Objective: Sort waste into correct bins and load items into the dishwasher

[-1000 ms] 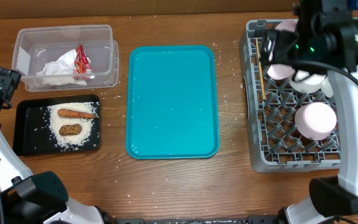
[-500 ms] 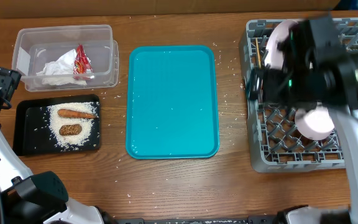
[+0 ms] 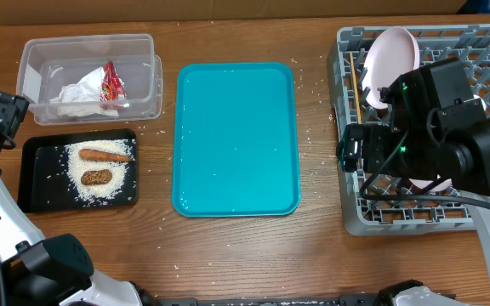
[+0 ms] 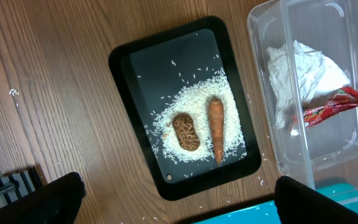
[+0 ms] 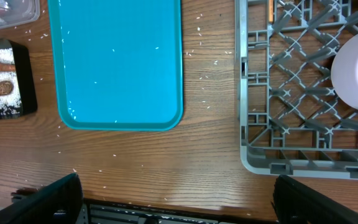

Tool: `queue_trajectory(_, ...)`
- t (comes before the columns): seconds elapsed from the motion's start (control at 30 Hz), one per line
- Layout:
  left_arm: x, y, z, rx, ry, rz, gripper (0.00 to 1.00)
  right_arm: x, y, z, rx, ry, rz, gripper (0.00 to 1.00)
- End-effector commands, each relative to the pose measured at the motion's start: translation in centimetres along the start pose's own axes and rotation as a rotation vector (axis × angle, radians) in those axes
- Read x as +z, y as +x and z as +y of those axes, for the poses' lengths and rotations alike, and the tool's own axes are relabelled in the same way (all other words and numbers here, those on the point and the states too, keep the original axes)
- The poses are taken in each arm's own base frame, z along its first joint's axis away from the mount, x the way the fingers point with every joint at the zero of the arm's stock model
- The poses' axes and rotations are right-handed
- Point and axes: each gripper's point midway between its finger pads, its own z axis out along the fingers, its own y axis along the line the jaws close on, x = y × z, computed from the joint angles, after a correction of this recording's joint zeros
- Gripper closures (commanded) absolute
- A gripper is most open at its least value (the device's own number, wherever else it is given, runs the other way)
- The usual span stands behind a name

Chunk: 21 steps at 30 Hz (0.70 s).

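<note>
From above, napkins [image 3: 75, 95] and wrapper [image 3: 111, 82] lie in the tub [image 3: 37, 61], rice [image 3: 109, 191] and carrot [image 3: 105, 155] on the black tray [image 3: 39, 174], the plate [image 3: 391, 51] in the rack [image 3: 475, 47]: nearly done, I'd say. Left wrist view: the left gripper [image 4: 178, 186] hangs spread wide and empty over that tray. Right wrist view: the right gripper [image 5: 176, 186] hangs likewise, beside the rack.
</note>
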Motion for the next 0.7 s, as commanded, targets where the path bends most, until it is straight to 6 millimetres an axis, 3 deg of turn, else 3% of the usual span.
queue_trajectory(0.0, -1.0, -0.5, 0.3, 0.007, 0.009, -0.035, 0.0, 0.0, 0.1, 0.2, -0.031, -0.008, 0.001, 0.0)
queue_trajectory(0.37, -1.0, -0.5, 0.3, 0.007, 0.009, -0.035, 0.0, -1.1, 0.5, 0.2, -0.094, -0.024, -0.035, 0.0)
queue_trajectory(0.67, -1.0, -0.5, 0.3, 0.007, 0.009, -0.035, 0.0, -6.9, 0.7, -1.0, -0.159, -0.055, -0.326, 0.0)
